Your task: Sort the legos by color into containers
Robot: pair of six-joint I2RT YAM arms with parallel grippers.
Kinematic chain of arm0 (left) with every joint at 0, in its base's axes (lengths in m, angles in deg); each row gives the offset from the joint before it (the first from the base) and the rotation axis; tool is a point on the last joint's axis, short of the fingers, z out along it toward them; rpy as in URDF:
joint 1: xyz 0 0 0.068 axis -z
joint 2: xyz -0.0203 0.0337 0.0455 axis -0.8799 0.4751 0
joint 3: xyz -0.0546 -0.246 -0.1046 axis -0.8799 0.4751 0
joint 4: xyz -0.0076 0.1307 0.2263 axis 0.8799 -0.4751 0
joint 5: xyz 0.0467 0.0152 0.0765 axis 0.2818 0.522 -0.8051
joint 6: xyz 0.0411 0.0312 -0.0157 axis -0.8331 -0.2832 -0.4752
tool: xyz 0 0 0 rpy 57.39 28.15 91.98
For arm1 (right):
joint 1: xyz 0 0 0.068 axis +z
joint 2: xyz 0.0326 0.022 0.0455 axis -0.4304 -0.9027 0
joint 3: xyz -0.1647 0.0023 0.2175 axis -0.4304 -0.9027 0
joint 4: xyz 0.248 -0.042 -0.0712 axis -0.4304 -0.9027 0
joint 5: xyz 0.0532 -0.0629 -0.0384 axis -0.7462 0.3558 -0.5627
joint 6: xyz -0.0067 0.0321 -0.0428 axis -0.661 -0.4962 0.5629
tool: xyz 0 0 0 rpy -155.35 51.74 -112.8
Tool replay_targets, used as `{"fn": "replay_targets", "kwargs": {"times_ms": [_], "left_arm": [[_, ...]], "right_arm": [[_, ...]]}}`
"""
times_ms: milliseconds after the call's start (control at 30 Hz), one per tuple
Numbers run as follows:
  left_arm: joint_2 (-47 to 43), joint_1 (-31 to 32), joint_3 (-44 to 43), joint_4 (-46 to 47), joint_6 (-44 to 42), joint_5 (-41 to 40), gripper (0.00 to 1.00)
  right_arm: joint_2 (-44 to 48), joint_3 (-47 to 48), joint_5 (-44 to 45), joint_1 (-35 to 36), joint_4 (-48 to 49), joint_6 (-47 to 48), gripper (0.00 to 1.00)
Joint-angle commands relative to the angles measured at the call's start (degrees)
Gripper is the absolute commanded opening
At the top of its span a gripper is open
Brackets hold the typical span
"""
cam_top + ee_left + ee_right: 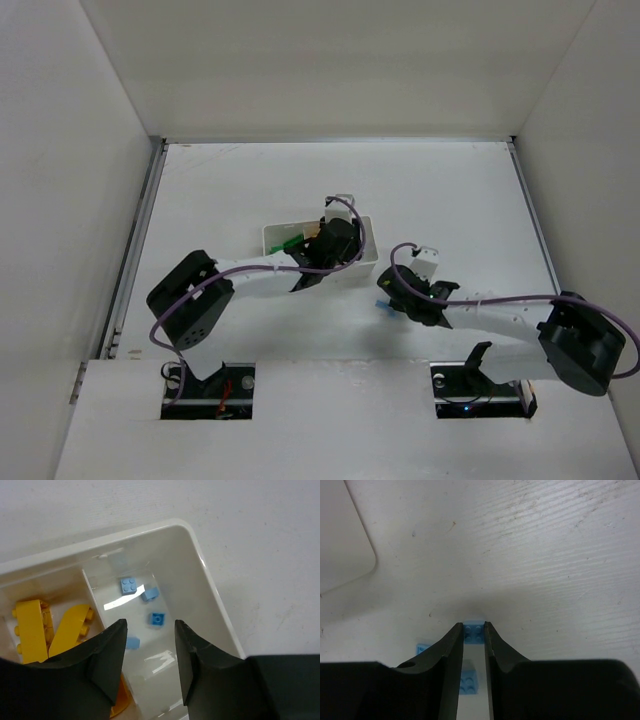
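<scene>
The white tray (pixel 275 235) stands at mid-table. My left gripper (pixel 335 245) hovers over its right end, open and empty. In the left wrist view the left gripper (pixel 150 630) is above the right compartment, where several light-blue legos (pixel 128 585) lie. Yellow legos (pixel 31 630) lie past the divider (pixel 95 600). A green lego (pixel 290 243) shows in the tray's left part. My right gripper (pixel 385 297) is low at the table, right of the tray. In its wrist view the right gripper (pixel 474 626) is shut on a light-blue lego (pixel 474 632).
Two more light-blue legos lie on the table by the right gripper: one left of the fingers (pixel 422 647), one under the gap between them (pixel 468 682). The tray's corner (pixel 345 545) shows at the upper left. White walls enclose the table.
</scene>
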Motion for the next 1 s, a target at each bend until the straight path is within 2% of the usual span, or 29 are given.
{"fn": "replay_targets", "kwargs": {"times_ms": [0,233,433,600,767,833,900,967], "left_arm": [[-2.31,-0.26,-2.08,1.12,-0.52,-0.33,0.42],[-11.61,1.93,4.59,1.12,-0.09,-1.56,0.43],[-21.64,5.01,13.9,0.77,2.28,-5.51,0.43],[-27.97,7.38,19.54,-1.51,5.45,-8.85,0.43],[-30.88,9.14,22.53,-2.75,8.09,-10.35,0.43],[-31.76,9.41,23.5,-2.92,8.7,-10.62,0.43],[-32.55,9.41,24.02,-3.1,9.06,-10.71,0.43],[-33.51,8.97,24.38,-3.45,9.14,-10.71,0.43]], "right_arm": [[-0.31,2.04,1.66,0.57,-0.69,-0.48,0.26],[5.83,2.82,4.99,1.62,-3.23,1.19,0.2],[12.17,8.97,4.39,1.19,1.23,12.07,0.2],[7.8,14.86,-2.55,-1.27,11.51,20.43,0.2],[-0.99,21.36,-6.77,-4.0,16.01,24.3,0.21],[-3.11,22.95,-7.13,-4.44,16.8,25.01,0.29],[-3.56,23.22,-7.31,-4.88,17.68,25.54,0.42],[-1.99,22.0,-6.87,-4.88,17.77,25.89,0.49]]}}
